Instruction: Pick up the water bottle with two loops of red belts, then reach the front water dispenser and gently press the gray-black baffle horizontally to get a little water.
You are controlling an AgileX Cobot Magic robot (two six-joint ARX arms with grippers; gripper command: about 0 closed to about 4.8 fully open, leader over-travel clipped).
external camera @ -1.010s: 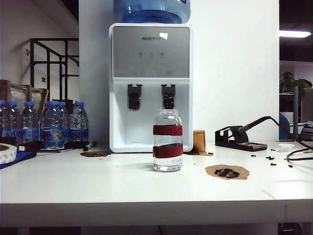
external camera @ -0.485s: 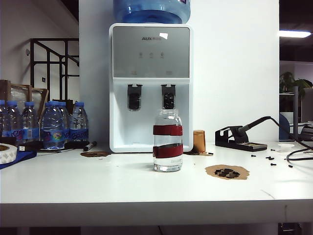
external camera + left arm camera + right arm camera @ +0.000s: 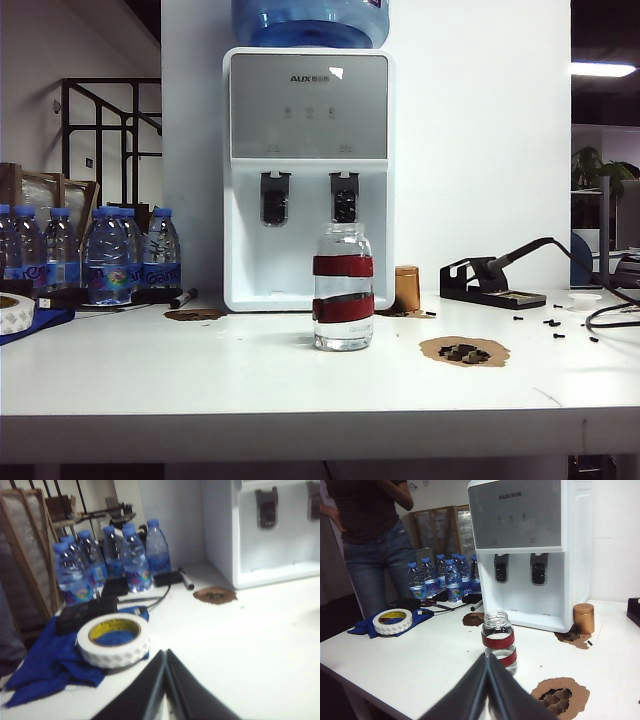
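The water bottle (image 3: 343, 288), clear with two dark-red bands, stands upright on the white table in front of the water dispenser (image 3: 308, 170); it also shows in the right wrist view, water bottle (image 3: 498, 639). The dispenser's two gray-black baffles (image 3: 275, 197) hang under its gray panel. My right gripper (image 3: 487, 656) is shut and empty, hovering well short of the bottle on the near side. My left gripper (image 3: 165, 653) is shut and empty too, over the table near a tape roll (image 3: 114, 639), well to the left of the bottle. Neither arm shows in the exterior view.
Blue-capped bottles (image 3: 105, 255) stand at the left with a blue cloth (image 3: 50, 662) and a marker (image 3: 186, 580). A brown jar (image 3: 407, 288), brown paper scraps with dark parts (image 3: 464, 351) and a soldering stand (image 3: 490, 282) lie to the right. A person (image 3: 372, 535) stands beyond the table's left side.
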